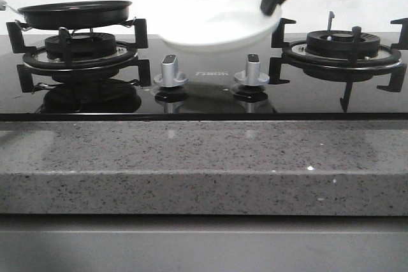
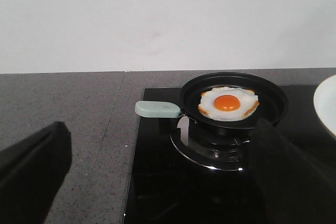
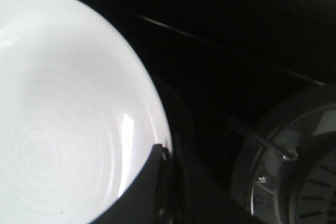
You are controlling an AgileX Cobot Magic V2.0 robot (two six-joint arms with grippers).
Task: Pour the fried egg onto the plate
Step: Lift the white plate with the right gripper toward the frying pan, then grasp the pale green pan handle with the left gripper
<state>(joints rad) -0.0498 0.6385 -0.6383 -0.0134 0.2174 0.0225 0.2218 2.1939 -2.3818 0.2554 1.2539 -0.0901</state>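
The fried egg [image 2: 229, 104], white with an orange yolk and browned edges, lies in the black frying pan [image 2: 234, 100] on the left burner. The pan has a pale green handle [image 2: 157, 109] and also shows in the front view [image 1: 75, 14]. My left gripper [image 2: 157, 182] is open and empty, a short way in front of the pan and handle; it is out of the front view. The white plate [image 1: 217, 27] is at the hob's middle back. My right gripper [image 1: 271, 7] is shut on its right rim, one finger [image 3: 147, 192] lying inside the plate [image 3: 63, 119].
Two silver knobs [image 1: 171, 71] [image 1: 253, 69] stand on the black glass hob in front of the plate. The right burner [image 1: 344, 46] with its pan supports is bare. A speckled grey counter [image 1: 204, 164] runs along the front and to the left of the hob [image 2: 63, 108].
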